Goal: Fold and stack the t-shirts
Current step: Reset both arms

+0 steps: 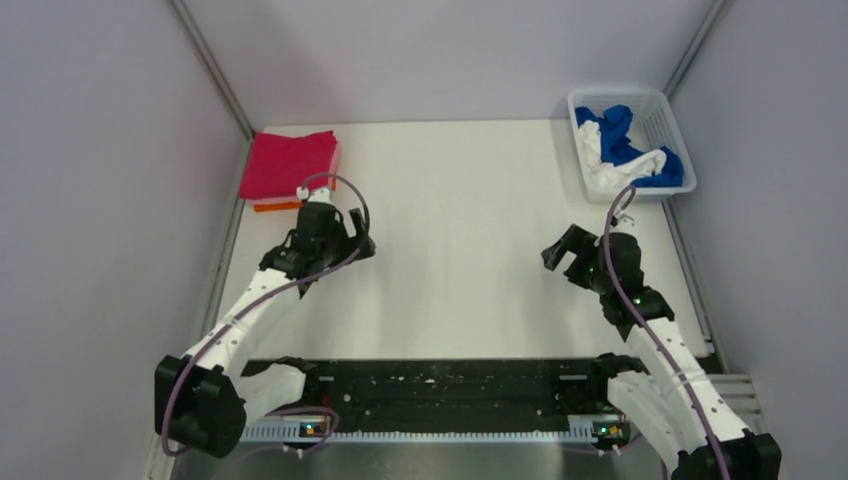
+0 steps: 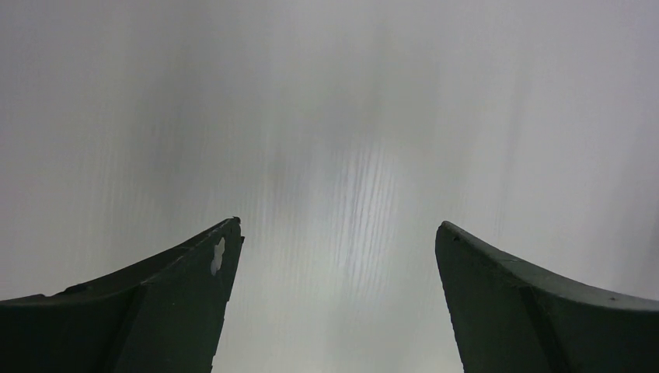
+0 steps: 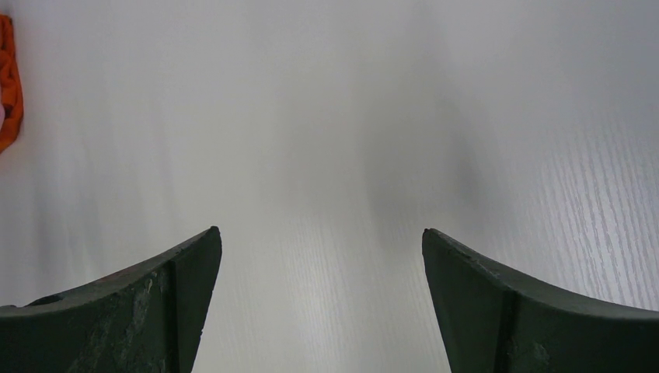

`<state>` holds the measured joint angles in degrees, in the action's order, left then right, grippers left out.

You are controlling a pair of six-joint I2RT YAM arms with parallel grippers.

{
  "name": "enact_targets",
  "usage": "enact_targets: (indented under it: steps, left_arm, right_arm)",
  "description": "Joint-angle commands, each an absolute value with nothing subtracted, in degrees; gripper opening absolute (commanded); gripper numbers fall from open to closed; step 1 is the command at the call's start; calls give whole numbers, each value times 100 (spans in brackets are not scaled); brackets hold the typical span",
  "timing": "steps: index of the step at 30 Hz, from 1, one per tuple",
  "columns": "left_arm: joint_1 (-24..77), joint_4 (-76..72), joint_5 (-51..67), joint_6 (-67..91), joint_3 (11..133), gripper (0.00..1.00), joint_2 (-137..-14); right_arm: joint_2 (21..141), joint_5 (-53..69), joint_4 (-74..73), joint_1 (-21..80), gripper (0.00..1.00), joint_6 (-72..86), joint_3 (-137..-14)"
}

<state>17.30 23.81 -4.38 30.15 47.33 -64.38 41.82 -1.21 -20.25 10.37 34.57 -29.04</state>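
At the near edge of the table (image 1: 460, 220) the two arm bases are seen, with a black rail between them. Farther in, the left gripper (image 1: 347, 242) is held over the left part of the surface, its jaws spread wide and nothing between them; only bare surface is shown past them in the left wrist view (image 2: 338, 233). The right gripper (image 1: 563, 253) is held toward the right edge, likewise spread wide and empty (image 3: 319, 233).

At the far left corner a folded crimson shirt (image 1: 288, 162) is laid on top of an orange shirt (image 1: 275, 206), whose edge is exposed at the near side. At the far right corner a basket (image 1: 620, 92) is set, in which a blue shirt (image 1: 620, 130) and a white shirt (image 1: 608, 172) are bundled unfolded.
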Motion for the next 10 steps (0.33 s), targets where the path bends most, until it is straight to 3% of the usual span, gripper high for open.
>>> enact_targets:
  steps: [1,10]
  left_arm:
    - [1740,2303,-676,3199,4476,98,-5629]
    - [1740,2502,-776,3124,4706,99,-5643]
  right_arm:
    - [4203,-45,-1859,1040,99,3481,-2870]
    - [4105,-99,-1859,1037,99,3326,-2838]
